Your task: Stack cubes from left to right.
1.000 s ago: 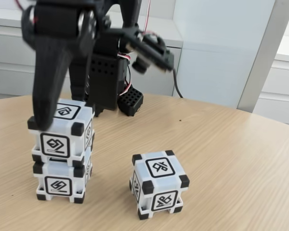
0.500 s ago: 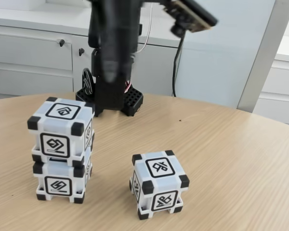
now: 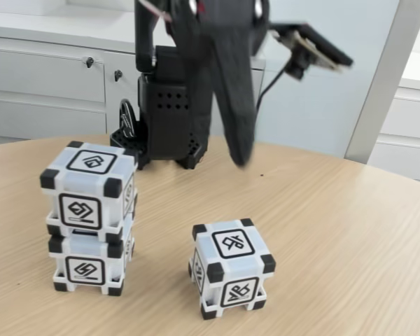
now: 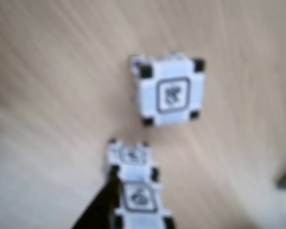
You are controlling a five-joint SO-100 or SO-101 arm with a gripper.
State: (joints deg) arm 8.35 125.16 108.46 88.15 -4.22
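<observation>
Arm has swung from over the stack toward table centre since 0.5 s ago; cubes unmoved. Gripper (image 3: 239, 150) hangs blurred above the wooden table (image 3: 350, 231), holding nothing; whether the fingers are apart is unclear. White cabinets (image 3: 49, 77) stand behind.

3 cubes: top cube (image 3: 91, 189) sits squarely on bottom cube (image 3: 89, 260), stack vertical at left in the fixed view; lone cube (image 3: 231, 267) sits apart, right, turned slightly.

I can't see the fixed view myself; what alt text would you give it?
Two white cubes with black corners stand stacked on the left of a wooden table, and a third cube sits alone to their right. A black robot arm's gripper hangs above the table behind them, holding nothing.
</observation>
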